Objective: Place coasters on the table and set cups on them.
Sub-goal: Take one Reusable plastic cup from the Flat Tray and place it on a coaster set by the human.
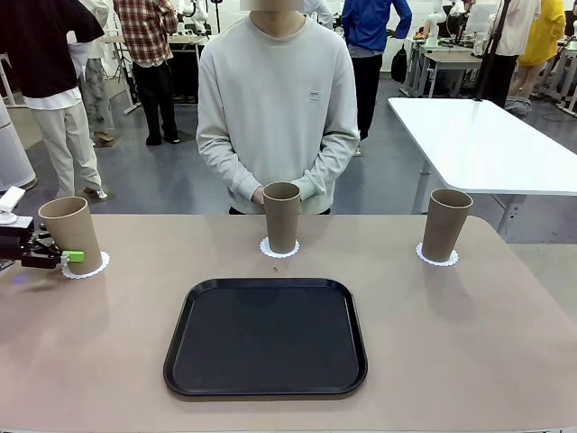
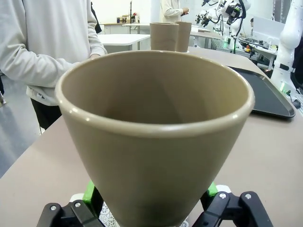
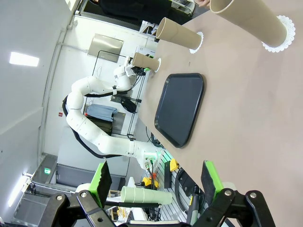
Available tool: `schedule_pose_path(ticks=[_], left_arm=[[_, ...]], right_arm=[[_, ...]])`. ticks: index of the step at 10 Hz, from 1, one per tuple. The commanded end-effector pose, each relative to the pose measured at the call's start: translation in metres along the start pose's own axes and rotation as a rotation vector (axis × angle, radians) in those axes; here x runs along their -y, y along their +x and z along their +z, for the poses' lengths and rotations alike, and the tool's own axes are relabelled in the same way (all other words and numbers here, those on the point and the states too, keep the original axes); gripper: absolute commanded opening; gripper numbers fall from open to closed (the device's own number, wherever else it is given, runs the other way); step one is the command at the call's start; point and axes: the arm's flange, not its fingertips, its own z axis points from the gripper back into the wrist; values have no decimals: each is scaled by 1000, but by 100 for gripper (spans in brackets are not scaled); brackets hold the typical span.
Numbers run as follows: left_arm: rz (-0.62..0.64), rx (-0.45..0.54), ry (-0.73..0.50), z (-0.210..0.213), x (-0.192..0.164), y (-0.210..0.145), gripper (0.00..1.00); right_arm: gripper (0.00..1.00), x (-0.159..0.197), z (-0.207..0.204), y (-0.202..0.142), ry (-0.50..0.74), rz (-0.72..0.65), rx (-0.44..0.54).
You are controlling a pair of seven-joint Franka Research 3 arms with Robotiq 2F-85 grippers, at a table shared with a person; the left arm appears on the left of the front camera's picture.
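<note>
Tray (image 1: pixel 265 336) sits nearest on the robot's side, black, rounded-square, bare, flat on the tan table (image 1: pixel 469 361); it looks like it is not in anyone's path. Beyond it, three cups are up on three coasters in a rough row along the far half of the table. Left cup (image 1: pixel 70 234) stands upright on its lacy white coaster (image 1: pixel 94 266), near the table's left edge. Left gripper (image 1: pixel 54 259) is low at that cup's base, green pads either side of it with fingers spread; in the left wrist view the cup (image 2: pixel 156 137) rises between the spread fingers and the pads look just clear of its wall, so I judge it released, though contact at the very base is hard to rule out. Middle cup (image 1: pixel 281 216) stands on its coaster (image 1: pixel 279 250) just in front of the person's clasped hands (image 1: pixel 261 195). Right cup (image 1: pixel 445 224) stands on its coaster (image 1: pixel 437 258), well apart from the others. Right gripper (image 3: pixel 156 182) hangs off the table with fingers wide apart, holding nothing. Judgement: task looks essentially done; what is left is only backing the left arm away without nudging the cup or dragging the doily. Farther off, a white table (image 1: pixel 487 144) and other people stand behind, none interfering.
</note>
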Motion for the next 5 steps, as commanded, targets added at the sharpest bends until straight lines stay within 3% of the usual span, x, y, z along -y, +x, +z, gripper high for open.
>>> schedule_pose_path(ticks=[1,5], left_arm=[[20,0,-36,3,-5,1,100],[41,-9,-94,8,-7,-6,100]], right_arm=[[100,1,-1,-1,8,3,3],[100,1,-1,-1,8,3,3]])
